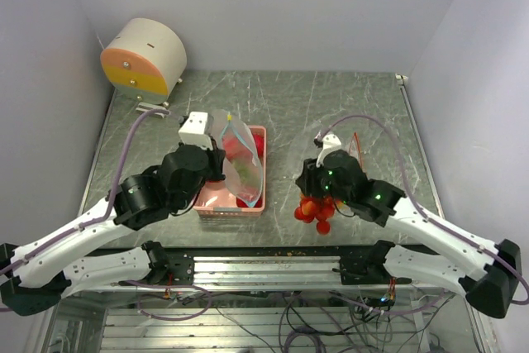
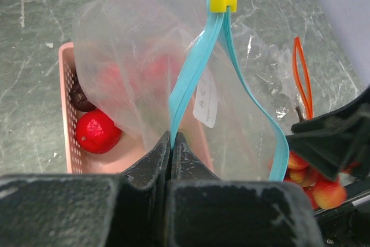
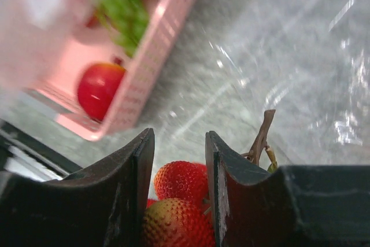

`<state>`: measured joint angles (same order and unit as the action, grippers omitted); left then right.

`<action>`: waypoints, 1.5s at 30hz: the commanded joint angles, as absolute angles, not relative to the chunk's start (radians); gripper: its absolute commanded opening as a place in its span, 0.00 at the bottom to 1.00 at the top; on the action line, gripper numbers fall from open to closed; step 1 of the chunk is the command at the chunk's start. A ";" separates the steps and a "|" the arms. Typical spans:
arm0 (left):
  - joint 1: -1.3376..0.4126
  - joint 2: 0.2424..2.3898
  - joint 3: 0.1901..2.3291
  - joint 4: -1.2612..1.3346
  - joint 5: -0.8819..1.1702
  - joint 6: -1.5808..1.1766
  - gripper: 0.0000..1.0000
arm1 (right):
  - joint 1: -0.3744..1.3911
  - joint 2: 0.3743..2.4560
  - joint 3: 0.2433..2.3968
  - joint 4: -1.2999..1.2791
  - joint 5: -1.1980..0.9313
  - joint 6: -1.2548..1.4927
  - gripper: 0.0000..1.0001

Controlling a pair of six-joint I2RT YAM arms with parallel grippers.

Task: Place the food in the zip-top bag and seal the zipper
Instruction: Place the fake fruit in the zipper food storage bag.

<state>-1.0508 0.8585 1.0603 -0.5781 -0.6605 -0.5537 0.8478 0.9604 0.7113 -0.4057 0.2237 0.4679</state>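
Left fingers (image 2: 167, 154) clench the zip-top bag (image 2: 133, 67) by its blue zipper edge (image 2: 191, 73) above the pink tray (image 2: 68, 120), which holds several red fruits, green grapes and a dark fruit. Right fingers (image 3: 136, 172), seemingly gripping the red berry cluster (image 3: 180, 180), hang near the worktop's (image 1: 331, 105) front edge, with open worktop between them and the tray.

The tray (image 1: 231, 211) sits left of centre on the desk (image 1: 331, 105), food (image 2: 95, 131) in it, with the bag (image 1: 242, 167) over it, pinched by the left hand (image 2: 172, 143). Right of the tray, the right hand (image 3: 179, 137) grips the strawberry cluster (image 1: 314, 212); a drum (image 1: 145, 57) stands far left.
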 commanded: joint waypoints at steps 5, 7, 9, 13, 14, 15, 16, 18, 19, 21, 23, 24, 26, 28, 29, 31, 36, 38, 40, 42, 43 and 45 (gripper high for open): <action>-1.050 0.986 1.164 -0.507 -0.549 -0.541 0.07 | 0.844 0.850 0.973 -0.409 0.074 0.339 0.00; -1.049 1.030 1.222 -0.510 -0.512 -0.534 0.07 | 0.844 0.835 1.049 -0.429 0.021 0.310 0.00; -1.050 1.068 1.250 -0.503 -0.489 -0.530 0.07 | 0.845 0.817 1.109 -0.428 -0.047 0.290 0.00; -1.049 1.131 1.262 -0.463 -0.444 -0.537 0.07 | 0.844 0.803 1.173 -0.384 -0.174 0.284 0.00; -1.051 1.147 1.262 -0.445 -0.427 -0.542 0.07 | 0.844 0.805 1.185 -0.370 -0.206 0.286 0.00; -1.050 1.161 1.262 -0.433 -0.411 -0.546 0.07 | 0.844 0.809 1.196 -0.357 -0.236 0.289 0.00; -1.049 1.175 1.264 -0.422 -0.398 -0.549 0.07 | 0.845 0.810 1.210 -0.347 -0.261 0.291 0.00; -1.050 1.206 1.265 -0.407 -0.377 -0.555 0.07 | 0.844 0.809 1.232 -0.324 -0.317 0.292 0.00; -1.049 1.217 1.266 -0.399 -0.366 -0.557 0.07 | 0.844 0.806 1.239 -0.310 -0.338 0.294 0.00; -1.050 1.240 1.259 -0.375 -0.347 -0.560 0.07 | 0.844 0.803 1.245 -0.278 -0.384 0.298 0.00; -1.049 1.261 1.258 -0.362 -0.340 -0.563 0.07 | 0.844 0.806 1.238 -0.240 -0.423 0.312 0.00; -1.050 1.268 1.259 -0.357 -0.337 -0.564 0.07 | 0.845 0.811 1.230 -0.221 -0.440 0.322 0.00; -1.050 1.277 1.262 -0.346 -0.331 -0.565 0.07 | 0.845 0.822 1.211 -0.184 -0.460 0.335 0.00; -1.050 1.281 1.270 -0.340 -0.324 -0.568 0.07 | 0.844 0.825 1.183 -0.136 -0.456 0.343 0.00; -1.050 1.281 1.273 -0.338 -0.318 -0.570 0.07 | 0.844 0.822 1.162 -0.106 -0.440 0.351 0.00; -1.049 1.277 1.282 -0.331 -0.302 -0.577 0.07 | 0.845 0.808 1.109 -0.041 -0.387 0.368 0.00; -1.049 1.258 1.313 -0.283 -0.225 -0.618 0.07 | 0.844 0.787 1.061 0.058 -0.289 0.383 0.00; -1.049 1.249 1.314 -0.237 -0.174 -0.644 0.07 | 0.844 0.773 1.059 0.080 -0.255 0.380 0.00; -1.049 1.243 1.310 -0.182 -0.130 -0.677 0.07 | 0.844 0.758 1.063 0.088 -0.221 0.374 0.00; -1.050 1.245 1.301 -0.118 -0.080 -0.715 0.07 | 0.844 0.751 1.075 0.084 -0.192 0.365 0.00; -1.050 1.249 1.294 -0.079 -0.054 -0.742 0.07 | 0.844 0.747 1.081 0.080 -0.172 0.361 0.00; -1.049 1.257 1.268 0.007 -0.004 -0.792 0.07 | 0.844 0.733 1.089 0.071 -0.117 0.355 0.00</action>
<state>-1.0508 1.2621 1.2774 -0.2039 -0.1474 -0.6823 0.8474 0.7654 1.0527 0.0082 -0.2314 0.3683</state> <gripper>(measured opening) 0.072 0.386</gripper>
